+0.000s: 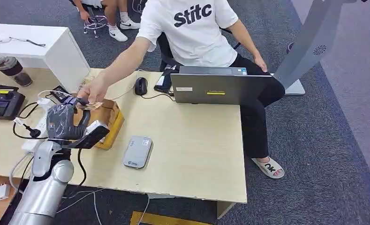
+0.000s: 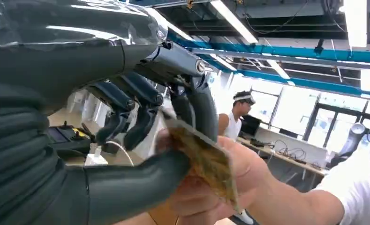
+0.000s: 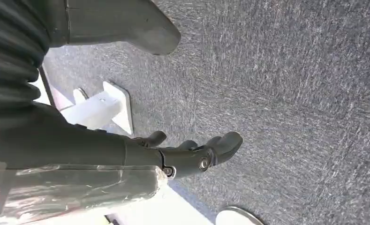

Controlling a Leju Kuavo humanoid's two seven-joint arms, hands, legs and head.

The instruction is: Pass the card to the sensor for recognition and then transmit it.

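Note:
My left hand (image 1: 63,119) is raised over the left part of the table, above a cardboard box (image 1: 109,123). A brownish card (image 2: 206,161) sits between its thumb and its dark fingers (image 2: 199,105). A seated person's hand (image 1: 93,91) reaches across the table and grips the same card (image 1: 90,106) from the far side. The grey card sensor (image 1: 137,151) lies flat on the table to the right of the box, apart from the card. My right hand (image 3: 192,152) hangs over the grey carpet with its fingers apart, holding nothing.
A laptop (image 1: 220,86) and a mouse (image 1: 140,86) stand at the table's far edge, in front of the person in a white shirt (image 1: 192,30). At the left are a black controller (image 1: 2,101), cables, a cup (image 1: 11,70) and a white box (image 1: 37,44).

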